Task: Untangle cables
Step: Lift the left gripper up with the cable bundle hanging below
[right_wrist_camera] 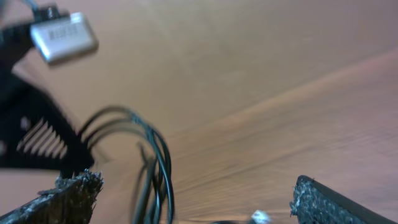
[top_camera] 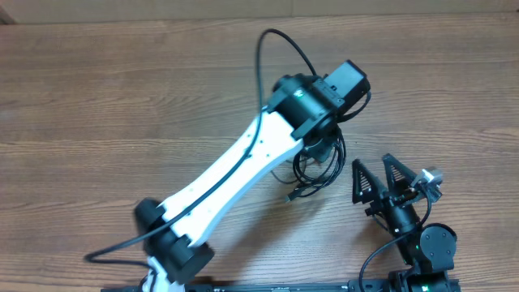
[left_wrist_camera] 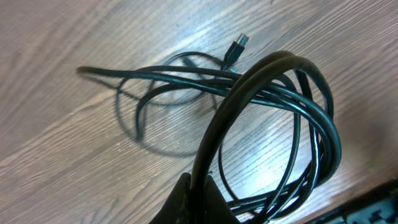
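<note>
Left wrist view: limp, light cables (left_wrist_camera: pixel 283 59) loop from the clamped left gripper (left_wrist_camera: pixel 191 202); right gripper (top_camera: pixel 388 185) gapes wide by the desk's (top_camera: pixel 122 81) front edge; probably best seized near the plug (left_wrist_camera: pixel 238 48).

Overhead view bright, even, left arm motion-blurred. Left wrist: glare on table (left_wrist_camera: pixel 186 37), soft shadows under cables (left_wrist_camera: pixel 329 121). Right wrist heavily blurred.

no readable text, labels, numbers
</note>
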You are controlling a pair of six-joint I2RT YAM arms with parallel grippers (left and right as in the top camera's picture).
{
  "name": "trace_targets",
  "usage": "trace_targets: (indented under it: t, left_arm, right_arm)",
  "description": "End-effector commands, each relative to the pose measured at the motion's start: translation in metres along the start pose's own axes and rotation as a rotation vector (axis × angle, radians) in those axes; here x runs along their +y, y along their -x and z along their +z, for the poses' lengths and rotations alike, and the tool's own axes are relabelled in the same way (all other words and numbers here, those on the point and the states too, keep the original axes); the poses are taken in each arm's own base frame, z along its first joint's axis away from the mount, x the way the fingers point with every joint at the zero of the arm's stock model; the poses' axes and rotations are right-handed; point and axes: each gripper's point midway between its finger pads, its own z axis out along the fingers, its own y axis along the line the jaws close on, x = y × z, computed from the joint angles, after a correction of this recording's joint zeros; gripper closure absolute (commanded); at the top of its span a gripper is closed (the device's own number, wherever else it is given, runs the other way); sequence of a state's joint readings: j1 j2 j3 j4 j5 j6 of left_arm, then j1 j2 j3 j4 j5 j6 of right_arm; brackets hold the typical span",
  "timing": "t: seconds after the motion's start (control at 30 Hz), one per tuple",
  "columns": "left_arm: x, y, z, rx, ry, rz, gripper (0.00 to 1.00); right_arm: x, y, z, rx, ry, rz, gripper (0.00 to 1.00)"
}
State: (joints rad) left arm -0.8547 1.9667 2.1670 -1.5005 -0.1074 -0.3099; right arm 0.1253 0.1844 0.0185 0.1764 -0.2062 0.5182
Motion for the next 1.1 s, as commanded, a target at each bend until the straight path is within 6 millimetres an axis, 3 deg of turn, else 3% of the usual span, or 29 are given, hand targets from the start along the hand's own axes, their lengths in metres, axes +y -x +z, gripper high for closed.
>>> trace_targets:
  t: [0.0, 0.23, 0.3, 0.5, 0.67, 0.87, 1.07]
  left_arm:
    - [0.013, 0.001, -0.037, -0.087, 0.019, 0.005, 0.96]
    - [0.034, -0.012, -0.070, -0.138, 0.079, -0.010, 0.96]
    - [0.039, -0.013, -0.075, -0.147, 0.099, -0.032, 0.96]
    - [0.043, -0.015, -0.080, -0.160, 0.112, -0.072, 0.96]
    - [0.033, -0.022, -0.079, -0.126, 0.050, -0.066, 0.96]
    - [0.034, -0.034, -0.081, -0.086, 0.047, -0.066, 0.96]
    - [0.016, -0.017, -0.085, -0.152, -0.056, -0.123, 0.96]
  right_arm:
    - [0.028, -0.011, -0.003, 0.063, 0.162, -0.017, 0.00]
    - [0.065, -0.004, -0.012, 0.085, 0.349, 0.098, 0.03]
    - [0.071, -0.002, -0.014, 0.099, 0.375, 0.139, 0.09]
    - [0.088, 0.009, -0.019, 0.129, 0.425, 0.247, 0.10]
    - [0.092, 0.014, -0.020, 0.153, 0.429, 0.371, 0.11]
    - [0.097, 0.021, -0.021, 0.162, 0.431, 0.439, 0.13]
    - [0.088, 0.010, -0.018, 0.192, 0.386, 0.436, 0.14]
